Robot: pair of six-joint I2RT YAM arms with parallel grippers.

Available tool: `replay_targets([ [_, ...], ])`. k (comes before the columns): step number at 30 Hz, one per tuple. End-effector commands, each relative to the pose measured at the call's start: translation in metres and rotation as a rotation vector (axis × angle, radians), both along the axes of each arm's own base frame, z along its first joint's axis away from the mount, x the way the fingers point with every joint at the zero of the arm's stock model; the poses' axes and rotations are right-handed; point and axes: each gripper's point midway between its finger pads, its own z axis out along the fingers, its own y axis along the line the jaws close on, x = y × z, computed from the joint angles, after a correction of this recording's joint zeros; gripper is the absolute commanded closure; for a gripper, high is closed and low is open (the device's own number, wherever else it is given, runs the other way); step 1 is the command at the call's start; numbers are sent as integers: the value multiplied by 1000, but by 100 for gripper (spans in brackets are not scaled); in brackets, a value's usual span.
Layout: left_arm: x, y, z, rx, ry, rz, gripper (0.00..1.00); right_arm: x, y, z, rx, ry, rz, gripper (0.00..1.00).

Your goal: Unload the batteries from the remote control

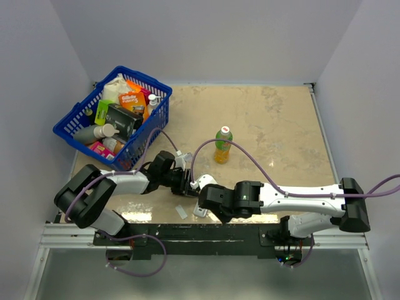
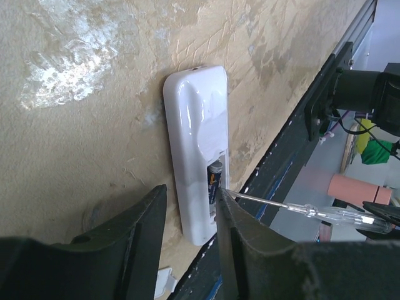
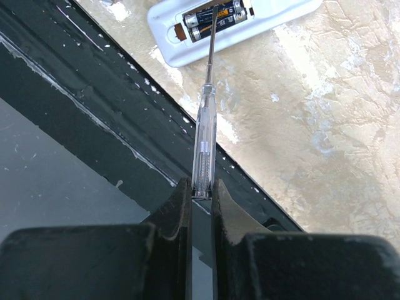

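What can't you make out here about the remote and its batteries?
- Left wrist: only part of one battery shows; whether the left gripper clamps the remote control is unclear.
- Right wrist: the top edge cuts off the remote control; the screwdriver shaft crosses the batteries.
- Top external: the arms cover nearly all of the remote control; no batteries show.

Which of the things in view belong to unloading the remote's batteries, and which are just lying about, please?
Job: remote control, compartment open; batteries inside it; screwdriver in the right gripper, tip at the batteries; left gripper, open astride the remote.
Lying about: bottle of orange-yellow drink; blue basket of packets; small flat white piece near the remote.
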Motion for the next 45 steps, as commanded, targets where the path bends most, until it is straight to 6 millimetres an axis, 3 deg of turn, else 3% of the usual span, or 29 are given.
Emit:
replay_targets([
  [1,-1,-5,2,-33,-14,-17,59,4,10,1,20,-14,10,100],
  [29,-8,-8,-13,-14,11,-41,71,-1,-3,15,25,1,10,100],
  [45,-11,-7,-14,-17,16,-36,73,-1,3,-3,-13,7,25,100],
])
